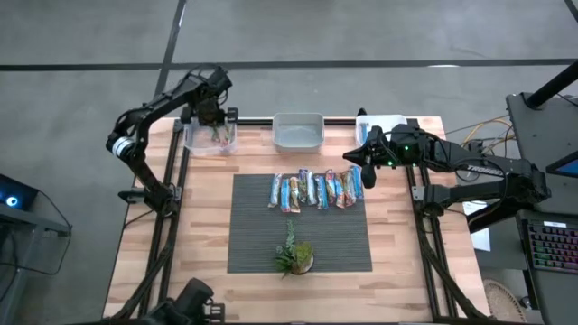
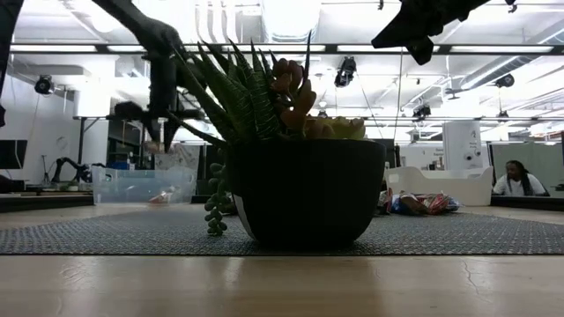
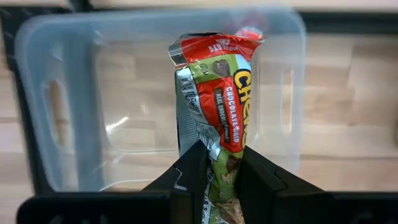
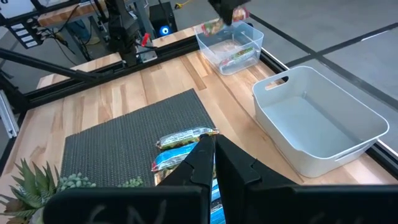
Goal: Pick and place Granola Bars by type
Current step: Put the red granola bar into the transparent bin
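Granola bar in left gripper: red "Chewy" wrapper, left wrist view only.

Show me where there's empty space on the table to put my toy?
Bare mat lies left of the plant, below the bars. Bare wood runs along the mat's left side. The middle bin looks empty. It is crowded along the row of bars and at the left bin.

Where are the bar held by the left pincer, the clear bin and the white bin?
red granola bar (image 3: pixel 227 93), left wrist view, middle of wrapper.
clear bin (image 3: pixel 56 81), left wrist view, side wall.
white bin (image 4: pixel 367 118), right wrist view, rim.
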{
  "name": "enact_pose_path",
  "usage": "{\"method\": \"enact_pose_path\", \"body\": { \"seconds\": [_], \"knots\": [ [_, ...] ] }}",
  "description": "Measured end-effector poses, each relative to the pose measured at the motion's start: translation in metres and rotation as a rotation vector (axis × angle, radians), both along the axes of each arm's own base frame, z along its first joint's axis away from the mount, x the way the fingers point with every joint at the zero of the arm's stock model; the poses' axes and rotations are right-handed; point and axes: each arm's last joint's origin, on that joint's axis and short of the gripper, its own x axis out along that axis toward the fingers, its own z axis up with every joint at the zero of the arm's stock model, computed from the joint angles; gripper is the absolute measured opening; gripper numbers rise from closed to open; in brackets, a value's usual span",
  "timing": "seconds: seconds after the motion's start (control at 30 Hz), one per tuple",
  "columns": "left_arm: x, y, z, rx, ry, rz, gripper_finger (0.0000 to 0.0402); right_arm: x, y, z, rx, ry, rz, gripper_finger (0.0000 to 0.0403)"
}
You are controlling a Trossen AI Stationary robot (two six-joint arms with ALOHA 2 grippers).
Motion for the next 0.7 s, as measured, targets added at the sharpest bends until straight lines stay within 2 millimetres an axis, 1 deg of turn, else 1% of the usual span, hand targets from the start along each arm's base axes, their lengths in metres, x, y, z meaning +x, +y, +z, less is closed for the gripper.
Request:
{"method": "enact_pose_path", "body": {
  "seconds": [0.1, 0.23, 0.5, 0.7],
  "knots": [
    [-0.002, -0.002, -0.015, -0.028, -0.001, -0.018, 0.0058, 0.000, 0.000, 0.000, 0.002, -0.001, -0.001, 0.0008],
    [-0.004, -0.002, -0.023, -0.038, 0.010, -0.038, 0.0058, 0.000, 0.000, 0.000, 0.002, -0.001, -0.001, 0.0008],
    [-0.006, 0.004, -0.023, 0.010, 0.001, -0.054, 0.0058, 0.000, 0.000, 0.000, 0.002, -0.001, -0.001, 0.0008],
    [-0.006, 0.006, -0.022, 0.022, -0.004, -0.056, 0.0058, 0.000, 0.000, 0.000, 0.002, -0.001, -0.001, 0.0008]
  ]
}}
